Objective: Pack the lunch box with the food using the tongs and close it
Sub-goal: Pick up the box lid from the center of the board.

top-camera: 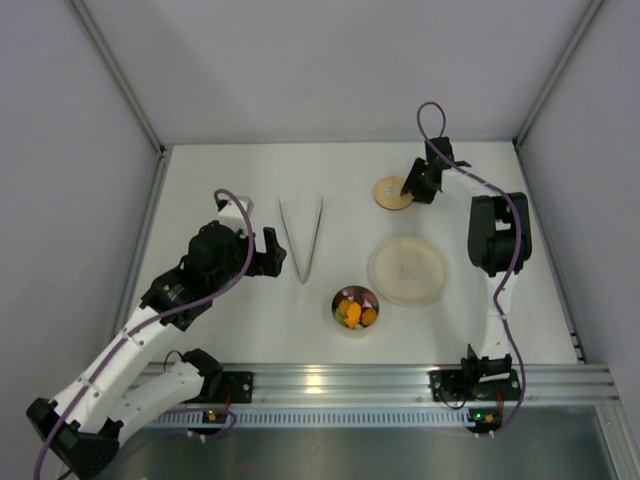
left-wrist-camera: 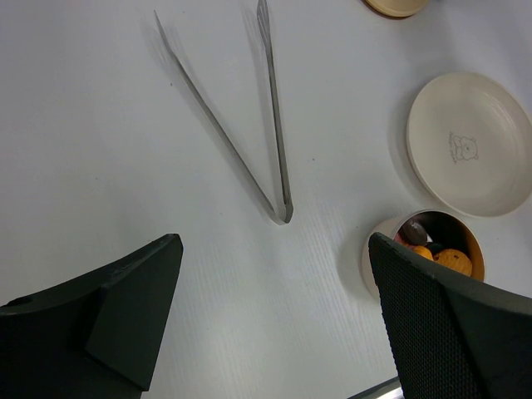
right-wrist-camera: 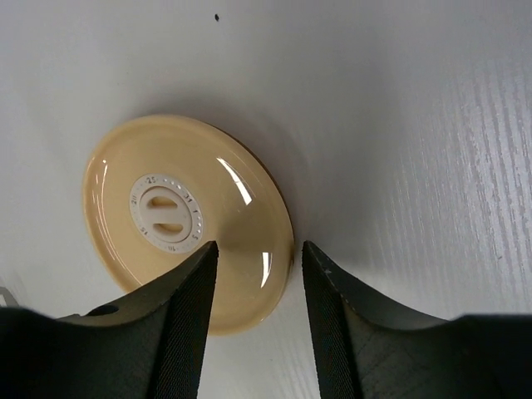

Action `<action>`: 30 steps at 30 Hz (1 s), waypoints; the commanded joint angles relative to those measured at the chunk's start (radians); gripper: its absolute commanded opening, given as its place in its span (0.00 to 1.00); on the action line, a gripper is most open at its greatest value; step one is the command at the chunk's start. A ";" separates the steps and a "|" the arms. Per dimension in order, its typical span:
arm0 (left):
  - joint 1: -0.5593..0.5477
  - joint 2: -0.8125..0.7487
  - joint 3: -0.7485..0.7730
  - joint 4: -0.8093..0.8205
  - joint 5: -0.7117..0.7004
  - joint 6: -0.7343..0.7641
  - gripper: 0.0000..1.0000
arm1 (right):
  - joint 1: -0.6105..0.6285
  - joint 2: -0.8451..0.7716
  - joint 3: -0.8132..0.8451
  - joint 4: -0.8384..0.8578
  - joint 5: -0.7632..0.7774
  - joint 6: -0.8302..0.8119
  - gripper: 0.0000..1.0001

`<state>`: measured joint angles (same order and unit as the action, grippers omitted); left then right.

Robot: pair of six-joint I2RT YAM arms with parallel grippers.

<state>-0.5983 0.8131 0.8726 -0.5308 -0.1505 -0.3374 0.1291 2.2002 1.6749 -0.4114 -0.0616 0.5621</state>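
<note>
While the food (top-camera: 354,312) is sitting inside the lunch box (top-camera: 356,288) near the front of the table (top-camera: 330,170), and the pale plate (top-camera: 407,268) beside it is lying bare, the step in hand is looking like the closing one. The right gripper (right-wrist-camera: 259,253) is hanging low over the lid (right-wrist-camera: 187,224) at the far side of the table, beyond the plate and well apart from the box. Its jaws are standing partly apart, straddling a short stretch of the lid's near rim. They are not clamping anything, though the wrist view is too close to show whether the left finger is touching the glossy face.

The tongs (left-wrist-camera: 284,212) are lying flat on the table in a narrow V, left of the box, with neither arm on them. The left gripper (left-wrist-camera: 273,245) is hovering above the table near their joined end, jaws spread wide and holding nothing.

The lid is lying flat, so the next move is probably calling for the fingers to take its thin edge squarely rather than skate over the slick top. After that it is asking for a lift clear of the plate, a carry to the box, and a level, centred set-down on the steel rim. The orange pieces are sitting fairly high in the box, so a tilted lid is likely to perch on them instead of seating
</note>
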 commanded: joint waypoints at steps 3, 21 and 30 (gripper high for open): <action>-0.001 0.001 -0.007 0.052 -0.011 0.014 0.99 | -0.019 0.003 -0.049 0.098 -0.067 0.019 0.44; -0.001 0.006 -0.009 0.048 -0.020 0.017 0.99 | -0.026 -0.151 -0.202 0.198 -0.110 0.078 0.00; 0.000 0.008 -0.009 0.043 -0.026 0.015 0.99 | -0.026 -0.284 -0.293 0.223 -0.149 0.101 0.00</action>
<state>-0.5983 0.8223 0.8703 -0.5301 -0.1585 -0.3370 0.1074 2.0254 1.3952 -0.2478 -0.1829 0.6441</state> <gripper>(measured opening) 0.987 0.012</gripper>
